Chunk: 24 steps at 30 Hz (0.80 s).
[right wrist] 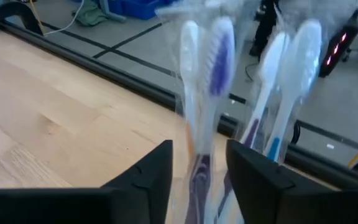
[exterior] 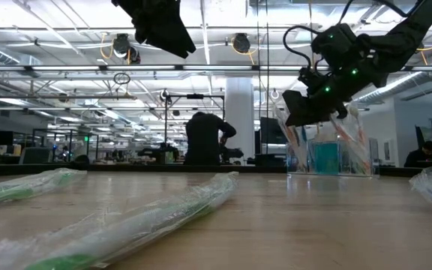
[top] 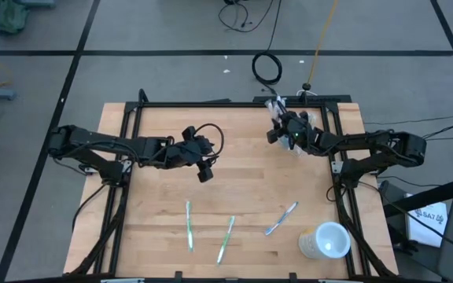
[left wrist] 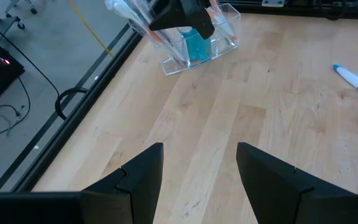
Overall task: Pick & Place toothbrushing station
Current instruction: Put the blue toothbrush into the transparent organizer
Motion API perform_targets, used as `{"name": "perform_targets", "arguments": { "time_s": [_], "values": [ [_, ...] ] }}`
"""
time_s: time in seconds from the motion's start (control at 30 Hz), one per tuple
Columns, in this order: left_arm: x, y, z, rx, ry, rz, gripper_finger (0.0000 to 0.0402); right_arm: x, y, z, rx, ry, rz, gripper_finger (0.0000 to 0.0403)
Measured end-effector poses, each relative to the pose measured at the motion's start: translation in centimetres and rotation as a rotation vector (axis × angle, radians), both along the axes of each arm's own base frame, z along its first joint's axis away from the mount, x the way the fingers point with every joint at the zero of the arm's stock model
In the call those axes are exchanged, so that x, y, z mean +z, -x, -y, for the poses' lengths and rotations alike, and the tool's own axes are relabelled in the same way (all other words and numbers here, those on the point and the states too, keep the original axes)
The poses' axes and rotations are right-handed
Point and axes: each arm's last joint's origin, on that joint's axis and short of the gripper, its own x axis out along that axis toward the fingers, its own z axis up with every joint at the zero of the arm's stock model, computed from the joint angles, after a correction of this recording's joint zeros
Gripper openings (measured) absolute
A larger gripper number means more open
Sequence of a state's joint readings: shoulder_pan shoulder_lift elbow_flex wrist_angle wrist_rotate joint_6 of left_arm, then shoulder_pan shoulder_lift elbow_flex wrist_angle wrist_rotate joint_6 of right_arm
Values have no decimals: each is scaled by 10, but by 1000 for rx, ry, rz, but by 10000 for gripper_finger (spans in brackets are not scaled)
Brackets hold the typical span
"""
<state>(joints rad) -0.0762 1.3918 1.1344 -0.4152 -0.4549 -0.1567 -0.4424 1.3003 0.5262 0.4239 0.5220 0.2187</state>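
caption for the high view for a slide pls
Right pincer open over the clear toothbrush holder at the table's far edge; three wrapped toothbrushes lie near the front.

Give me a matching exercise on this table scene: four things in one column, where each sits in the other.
1 clear toothbrush holder
2 whitish cup
3 left pincer
4 blue-and-white toothbrush

A lying on its side at the near right corner
B standing at the far edge, under the right pincer
C hovering open over mid-table
D lying flat, beside the cup

1-B, 2-A, 3-C, 4-D

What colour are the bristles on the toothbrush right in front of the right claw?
Purple on the toothbrush, clearest in the right wrist view.
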Motion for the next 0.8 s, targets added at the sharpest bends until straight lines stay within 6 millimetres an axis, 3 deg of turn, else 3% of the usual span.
{"name": "perform_targets", "arguments": {
  "time_s": [0.17, 0.5, 0.8],
  "values": [
    [0, 0, 0, 0, -1, 0, 212, 8, -5, -7, 60, 67, 10, 161],
    [0, 0, 0, -2, -3, -1, 212, 37, -5, -35, 176, 165, 105, 152],
    [0, 0, 0, 4, 5, 4, 212, 23, 1, -40, 125, 127, -89, 151]
  ]
}}
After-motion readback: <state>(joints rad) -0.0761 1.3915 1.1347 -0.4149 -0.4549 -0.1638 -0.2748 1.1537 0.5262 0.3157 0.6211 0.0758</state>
